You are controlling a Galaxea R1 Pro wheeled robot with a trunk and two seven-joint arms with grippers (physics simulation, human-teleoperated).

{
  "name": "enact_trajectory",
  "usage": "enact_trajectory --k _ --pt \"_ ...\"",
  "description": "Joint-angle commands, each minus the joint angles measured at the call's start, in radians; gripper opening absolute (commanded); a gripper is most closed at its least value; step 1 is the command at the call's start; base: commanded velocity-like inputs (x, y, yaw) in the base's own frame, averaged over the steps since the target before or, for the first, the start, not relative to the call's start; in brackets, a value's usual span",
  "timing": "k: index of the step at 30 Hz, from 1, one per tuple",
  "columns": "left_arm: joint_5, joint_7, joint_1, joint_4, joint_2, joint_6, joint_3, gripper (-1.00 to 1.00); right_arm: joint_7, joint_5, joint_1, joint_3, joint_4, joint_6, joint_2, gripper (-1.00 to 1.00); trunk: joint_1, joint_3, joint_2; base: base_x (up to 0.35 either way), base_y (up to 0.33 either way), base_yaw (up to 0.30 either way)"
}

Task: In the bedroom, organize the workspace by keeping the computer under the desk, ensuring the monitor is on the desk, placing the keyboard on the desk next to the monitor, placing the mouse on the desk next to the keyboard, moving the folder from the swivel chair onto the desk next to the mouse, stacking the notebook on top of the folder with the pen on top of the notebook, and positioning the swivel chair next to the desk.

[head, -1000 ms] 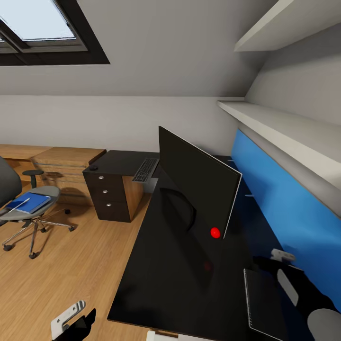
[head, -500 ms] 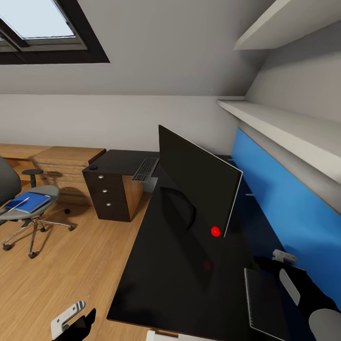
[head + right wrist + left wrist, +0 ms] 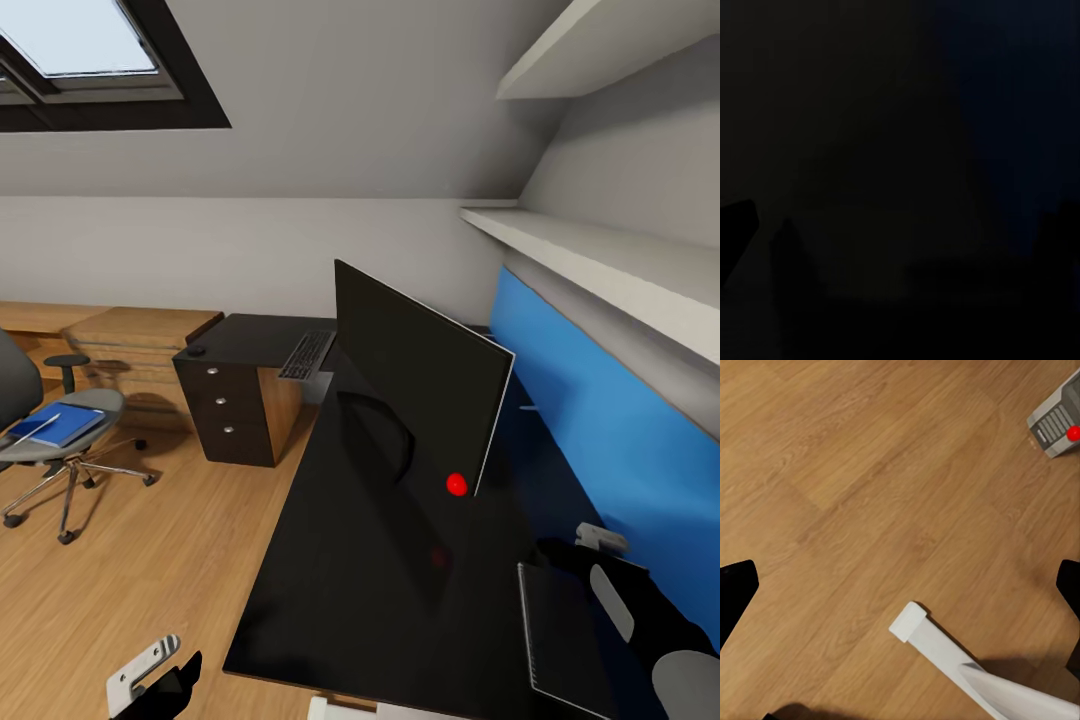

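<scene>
Head view: we read no writing anywhere. Left hand [image 3: 150, 680], fingers spread wide, hangs over floor beside table [image 3: 380, 590]; monitor [image 3: 415, 395] ahead-right, chair-borne folder [image 3: 55, 425] far left. Right hand state: cannot tell.

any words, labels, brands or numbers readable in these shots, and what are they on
None can be read.
Monitor: plain red dot at its lower corner, no lettering.
Keyboard: key legends too small to read.
Computer: a red mark and fine grey lines, too blurred to read.
Folder: plain blue cover.
</scene>
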Motion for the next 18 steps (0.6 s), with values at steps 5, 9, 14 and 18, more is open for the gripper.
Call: enact_trajectory --k 5,9,14,18 --pt "0.010 0.006 0.000 -0.002 0.000 0.003 0.000 1.00 0.003 -0.019 0.000 -0.002 0.018 0.006 0.000 1.00 0.000 -0.001 0.000 0.000 0.000 0.000" --pt "0.010 0.006 0.000 -0.002 0.001 0.003 0.000 1.00 0.003 -0.019 0.000 -0.002 0.018 0.006 0.000 1.00 0.000 -0.001 0.000 0.000 0.000 0.000" --pt "0.008 0.003 0.000 -0.001 0.002 0.003 -0.002 1.00 0.003 -0.019 0.000 -0.002 0.018 0.006 0.000 1.00 0.000 -0.001 0.000 0.000 0.000 0.000" --pt "0.008 0.000 0.000 0.000 0.002 0.002 -0.002 1.00 0.003 -0.019 0.000 -0.002 0.018 0.006 0.000 1.00 0.000 -0.001 0.000 -0.002 0.000 0.000"
